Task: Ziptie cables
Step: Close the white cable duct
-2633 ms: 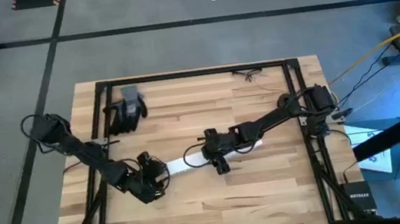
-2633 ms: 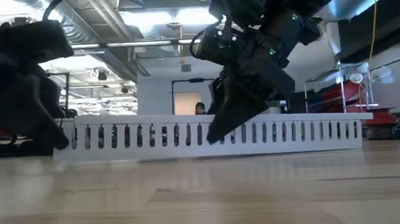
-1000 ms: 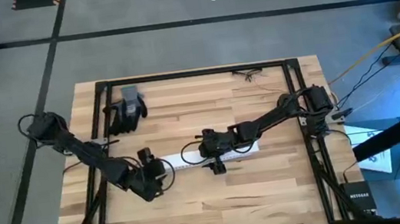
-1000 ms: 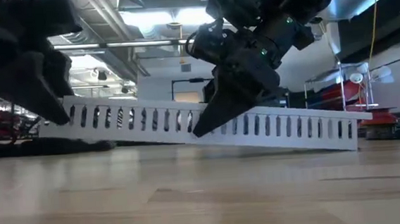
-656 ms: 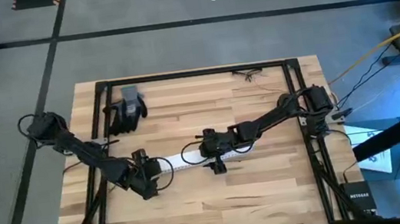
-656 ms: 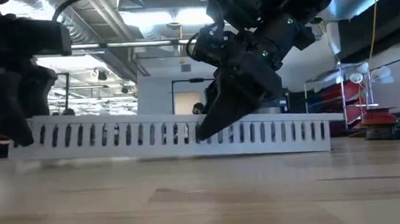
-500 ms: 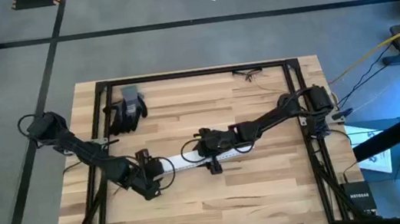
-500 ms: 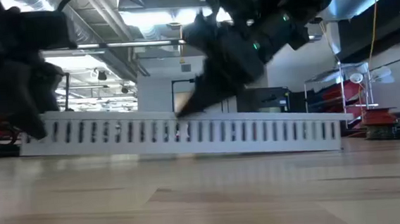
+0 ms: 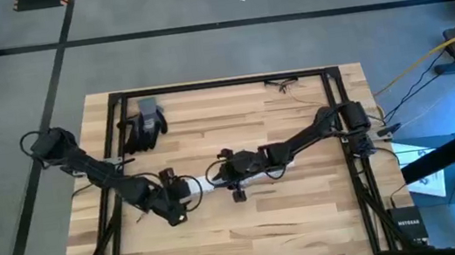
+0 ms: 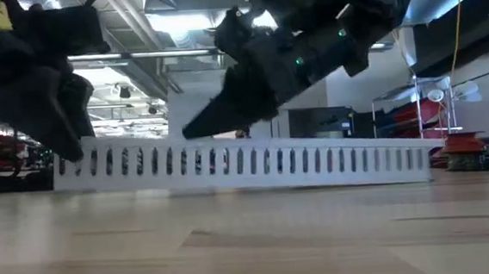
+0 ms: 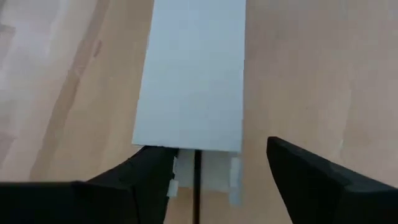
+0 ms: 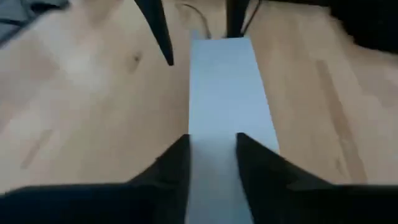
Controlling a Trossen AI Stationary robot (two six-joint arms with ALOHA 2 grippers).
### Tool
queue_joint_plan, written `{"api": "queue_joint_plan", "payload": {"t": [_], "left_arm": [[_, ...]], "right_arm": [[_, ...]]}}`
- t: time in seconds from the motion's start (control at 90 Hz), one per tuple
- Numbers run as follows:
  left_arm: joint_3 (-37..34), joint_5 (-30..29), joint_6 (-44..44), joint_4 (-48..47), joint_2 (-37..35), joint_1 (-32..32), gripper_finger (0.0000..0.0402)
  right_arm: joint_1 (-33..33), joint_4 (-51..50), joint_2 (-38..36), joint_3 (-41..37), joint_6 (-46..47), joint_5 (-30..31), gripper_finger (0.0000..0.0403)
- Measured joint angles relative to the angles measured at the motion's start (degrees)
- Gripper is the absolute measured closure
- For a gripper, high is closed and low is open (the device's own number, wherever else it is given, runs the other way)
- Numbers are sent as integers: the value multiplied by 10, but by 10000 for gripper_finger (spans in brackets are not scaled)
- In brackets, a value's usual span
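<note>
Low view gives us the plainest reading: our left gripper (image 10: pixel 70 142) sits at one end of the long white slotted strip (image 10: pixel 255 164), and our right gripper (image 10: pixel 194 128) reaches down toward the strip's upper edge partway along it, pointing at the left one. We judge the two are placed this way to steady and line up the strip on the bench (image 10: pixel 252 240) so that wires can be laid along it.

At the left, the wrist camera shows our left fingers (image 11: pixel 134 177) spread wide to either side of the strip's near end (image 11: pixel 193 81); one finger looks to be against its edge, the other stands clear, so they straddle it without pinching. A thin dark strand (image 11: pixel 197 186), which we take for one of the cables, runs inside the channel right between those fingers. We cannot see more of the bunch here.

Moving right, our right fingers (image 12: pixel 177 165) stand only narrowly apart with the strip's white face (image 12: pixel 227 93) running out from between them. We cannot tell whether they touch it.

From overhead, both grippers (image 9: pixel 179 193) (image 9: pixel 218 171) meet near the bench's middle, with a dark glove (image 9: pixel 144 125) lying well apart behind the left arm and a few loose wires (image 9: pixel 285 83) near the far edge. No tie is on anything yet.
</note>
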Motion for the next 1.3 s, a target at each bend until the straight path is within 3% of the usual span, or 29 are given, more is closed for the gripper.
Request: {"api": "queue_joint_plan", "payload": {"t": [0.156, 0.433, 0.533, 0.644, 0.733, 0.867, 1.111, 1.3], "left_arm": [[8, 17, -2, -51, -2, 0, 153], [71, 27, -55, -193, -24, -14, 153], [67, 25, -82, -187, -31, -29, 153], [39, 28, -84, -115, -31, -38, 153], [22, 66, -86, -89, -31, -33, 153], [27, 132, -113, -152, -41, -25, 153], [40, 51, -134, -185, -100, -49, 153], [14, 58, -182, -246, -94, -55, 153]], "right_arm": [[-2, -42, -1, 2, -27, 9, 395], [-2, -31, 1, 0, -29, 13, 384], [-2, -31, 1, 0, -29, 14, 384], [-2, -30, 2, 0, -30, 13, 384], [-2, -28, 2, -1, -30, 13, 384], [-2, -29, 2, -1, -30, 13, 384], [-2, -25, 3, -1, -31, 9, 384], [-2, -25, 3, -1, -32, 2, 384]]}}
